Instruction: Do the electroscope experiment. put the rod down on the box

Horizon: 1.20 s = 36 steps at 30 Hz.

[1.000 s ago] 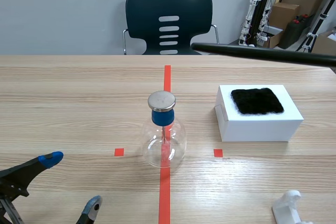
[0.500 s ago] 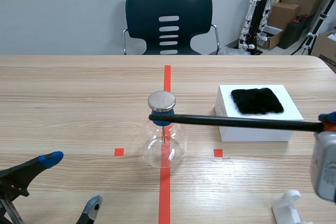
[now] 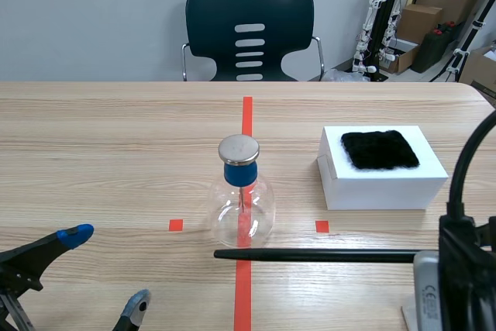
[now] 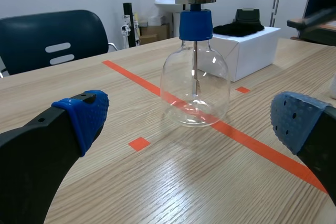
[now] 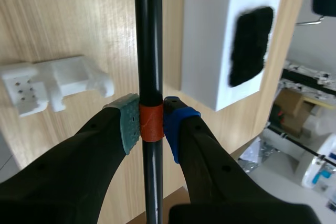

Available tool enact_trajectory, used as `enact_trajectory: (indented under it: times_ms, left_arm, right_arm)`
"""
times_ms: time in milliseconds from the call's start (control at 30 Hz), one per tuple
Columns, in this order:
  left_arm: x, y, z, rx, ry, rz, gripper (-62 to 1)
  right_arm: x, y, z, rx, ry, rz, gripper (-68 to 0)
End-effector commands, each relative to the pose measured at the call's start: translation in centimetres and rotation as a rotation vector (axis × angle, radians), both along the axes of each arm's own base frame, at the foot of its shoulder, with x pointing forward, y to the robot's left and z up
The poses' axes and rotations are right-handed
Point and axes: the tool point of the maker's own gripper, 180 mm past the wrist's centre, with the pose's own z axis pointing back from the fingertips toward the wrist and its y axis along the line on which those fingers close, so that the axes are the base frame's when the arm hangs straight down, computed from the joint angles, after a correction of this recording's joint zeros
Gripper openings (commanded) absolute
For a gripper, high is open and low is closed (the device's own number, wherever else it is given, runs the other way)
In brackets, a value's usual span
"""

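Rod point(image 3: 318, 254) — long, stiff, light, probably slick; right hand point(image 5: 152, 121) pinches it at orange band point(image 5: 153, 125) — sound hold. Left hand point(image 4: 191, 121) spread wide, holding nothing.

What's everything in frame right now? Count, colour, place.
table: 1, light wood, under everything
flask: 1, clear glass, blue stopper, metal disc on top, on the centre tape line
box: 1, white, right of the flask
cloth: 1, black, on top of the box
rod: 1, black with orange band, held level on the robot's side of the flask, off the box
bracket: 1, white plastic, table's near right corner
chair: 1, dark, behind the table
cartons: several, brown, background right
left gripper: open, blue pads, near left
right gripper: shut on the rod at the band
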Motion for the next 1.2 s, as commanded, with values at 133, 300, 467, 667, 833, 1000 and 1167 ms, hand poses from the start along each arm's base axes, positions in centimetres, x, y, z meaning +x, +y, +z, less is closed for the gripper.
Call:
enact_trajectory:
  times_ms: [133, 300, 467, 667, 833, 1000, 1167]
  left_arm:
    - [0.1, 0.0, 0.7, -0.022, -0.025, 0.001, 1.4]
    - [0.1, 0.0, 0.7, -0.022, -0.025, 0.001, 1.4]
    - [0.1, 0.0, 0.7, -0.022, -0.025, 0.001, 1.4]
    - [0.1, 0.0, 0.7, -0.022, -0.025, 0.001, 1.4]
    - [0.1, 0.0, 0.7, -0.022, -0.025, 0.001, 1.4]
    - [0.1, 0.0, 0.7, -0.022, -0.025, 0.001, 1.4]
    - [0.1, 0.0, 0.7, -0.022, -0.025, 0.001, 1.4]
  right_arm:
    - [0.0, -0.2, -1.5, -0.033, 0.076, -0.031, -66.5]
    - [0.0, -0.1, -3.7, -0.049, 0.132, -0.029, -66.5]
    - [-0.3, 0.9, -5.9, -0.033, 0.21, -0.033, -66.5]
    - [0.1, 2.3, -7.6, -0.018, 0.243, -0.009, -66.5]
    - [0.4, 3.2, -8.5, -0.02, 0.263, 0.011, -66.5]
    - [0.4, 3.4, -9.6, -0.028, 0.292, 0.014, -66.5]
    - [0.6, 3.8, -10.0, -0.041, 0.301, 0.031, -66.5]
